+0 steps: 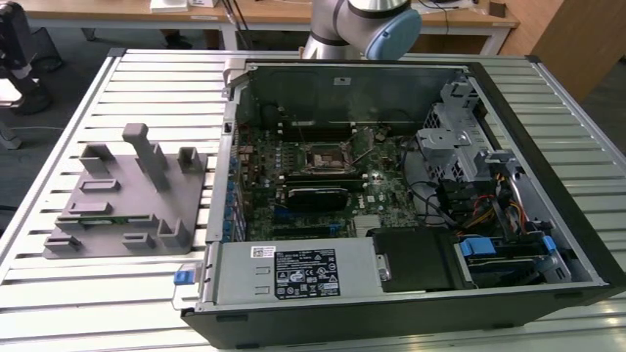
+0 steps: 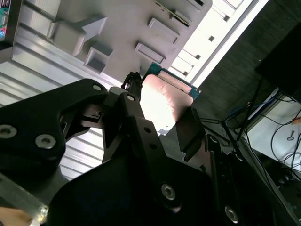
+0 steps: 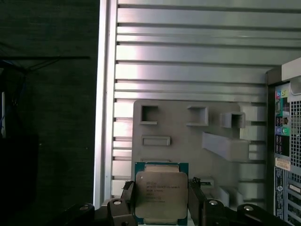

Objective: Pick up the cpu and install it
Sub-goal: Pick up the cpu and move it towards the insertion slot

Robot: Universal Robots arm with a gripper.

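A slatted metal tabletop carries an open computer case lying on its side. Inside are a motherboard with a silver metal square socket frame near its middle, a silver power supply and a grey drive cage. On the exterior view's left, just beside the case, sits a grey moulded fixture with upright posts and shallow recesses.

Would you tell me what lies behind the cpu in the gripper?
Behind the cpu is the grey fixture block on the slatted table; the part directly behind it is hidden.
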